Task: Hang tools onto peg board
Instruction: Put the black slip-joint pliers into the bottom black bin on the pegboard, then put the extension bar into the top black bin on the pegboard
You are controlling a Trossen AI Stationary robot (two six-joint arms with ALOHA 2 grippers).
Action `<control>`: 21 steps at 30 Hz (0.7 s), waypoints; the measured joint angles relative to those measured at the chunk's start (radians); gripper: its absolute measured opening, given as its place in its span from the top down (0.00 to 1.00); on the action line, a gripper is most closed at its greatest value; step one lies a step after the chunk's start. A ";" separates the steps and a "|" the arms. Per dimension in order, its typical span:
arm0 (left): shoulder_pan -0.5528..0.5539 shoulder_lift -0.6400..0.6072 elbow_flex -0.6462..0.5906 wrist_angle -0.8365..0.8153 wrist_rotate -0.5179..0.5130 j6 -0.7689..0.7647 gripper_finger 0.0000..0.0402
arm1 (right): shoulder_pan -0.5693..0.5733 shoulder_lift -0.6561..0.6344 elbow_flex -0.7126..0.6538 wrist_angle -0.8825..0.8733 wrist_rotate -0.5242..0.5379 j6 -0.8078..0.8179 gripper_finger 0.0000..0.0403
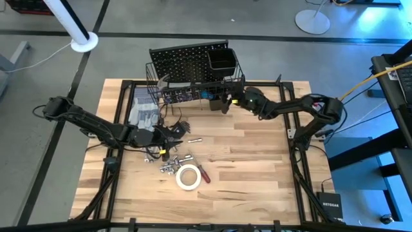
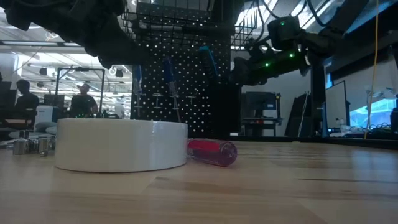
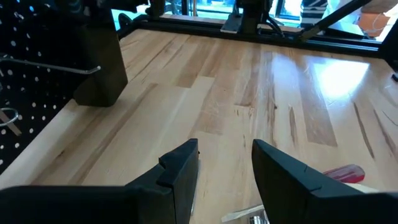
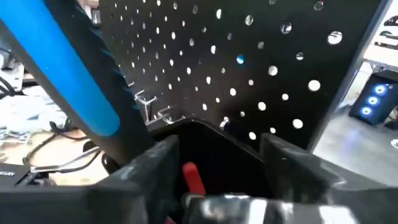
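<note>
The black peg board (image 1: 187,57) stands at the table's far side, with a wire basket (image 1: 193,87) and a black square cup (image 1: 223,60) on it. Blue-handled screwdrivers (image 2: 168,71) hang on its front. My right gripper (image 1: 226,103) is open close in front of the board. A red-handled tool (image 4: 194,179) shows between its fingers with a gap on each side, and a blue handle (image 4: 68,81) is beside it. My left gripper (image 3: 225,168) hovers open above the table's middle. A white tape roll (image 1: 188,177) and a red screwdriver (image 1: 203,173) lie flat on the table.
Small metal sockets and bits (image 1: 168,162) lie scattered between my left gripper and the tape roll. Grey gloves (image 1: 143,111) lie left of the board. The table's right half (image 1: 257,167) is bare wood. People stand far off in the room (image 2: 25,99).
</note>
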 joint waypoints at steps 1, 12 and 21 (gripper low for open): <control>0.000 0.000 0.000 0.000 0.000 0.000 0.64 | 0.000 -0.012 0.000 -0.026 0.000 -0.002 0.38; -0.002 0.000 0.000 -0.025 0.000 -0.011 0.64 | 0.002 -0.336 -0.002 -0.435 -0.010 -0.014 0.28; -0.002 0.001 0.000 -0.027 0.003 -0.032 0.64 | 0.122 -0.602 -0.006 -0.828 -0.128 0.074 0.28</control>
